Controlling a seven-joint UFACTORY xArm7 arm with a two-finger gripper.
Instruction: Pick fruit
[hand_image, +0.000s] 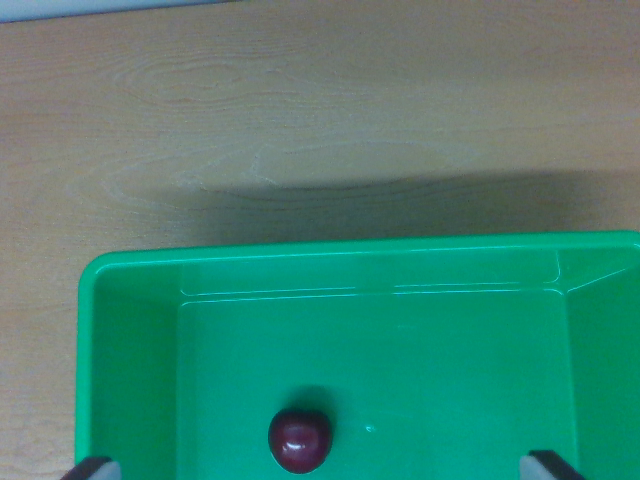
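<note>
A small dark red round fruit (299, 440) lies on the floor of a bright green plastic bin (130, 290), near the bottom middle of the wrist view. My gripper (322, 466) hangs above the bin. Only its two dark fingertips (92, 467) show, one at the bottom left and one at the bottom right corner. They stand far apart, so the gripper is open. The fruit lies between them, closer to the left one, and nothing is held.
The bin rests on a light wooden table (300, 110) that fills the upper half of the view. A dark shadow band (380, 195) falls on the wood just beyond the bin's far rim.
</note>
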